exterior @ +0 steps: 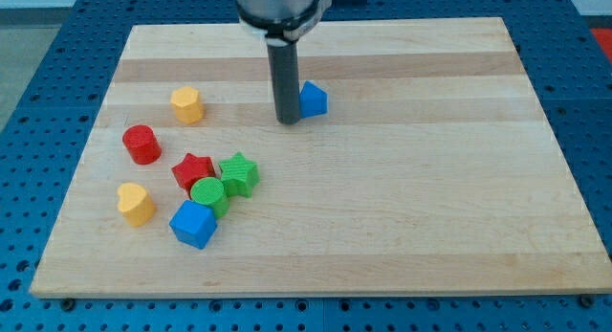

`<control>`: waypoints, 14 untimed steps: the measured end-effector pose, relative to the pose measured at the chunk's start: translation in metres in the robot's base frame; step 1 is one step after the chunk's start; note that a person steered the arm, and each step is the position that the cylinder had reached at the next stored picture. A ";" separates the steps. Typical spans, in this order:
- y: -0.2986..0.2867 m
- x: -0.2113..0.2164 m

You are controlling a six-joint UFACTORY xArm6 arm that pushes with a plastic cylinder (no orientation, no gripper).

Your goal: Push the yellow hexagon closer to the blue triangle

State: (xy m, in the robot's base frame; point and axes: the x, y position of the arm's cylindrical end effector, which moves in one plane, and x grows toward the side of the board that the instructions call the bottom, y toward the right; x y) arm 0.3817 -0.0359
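Yellow hexagon (187,104) sits at the upper left of the wooden surface (411,208), well apart from the blue triangle (313,99); at the view's left lie a yellow heart (136,204) and a red cylinder (142,143); next comes a cluster of blue cube (194,224), red star (192,169), green cylinder (208,194) and green star (239,173); my tip (287,121) rests just left of the blue triangle, seemingly touching it; this arm carries no pincer, only the rod.

My tip (287,121) sits just left of the blue triangle (313,99). The yellow hexagon (187,104) lies well apart, toward the view's left
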 end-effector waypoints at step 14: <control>-0.141 0.010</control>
State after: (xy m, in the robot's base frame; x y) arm 0.3919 -0.1773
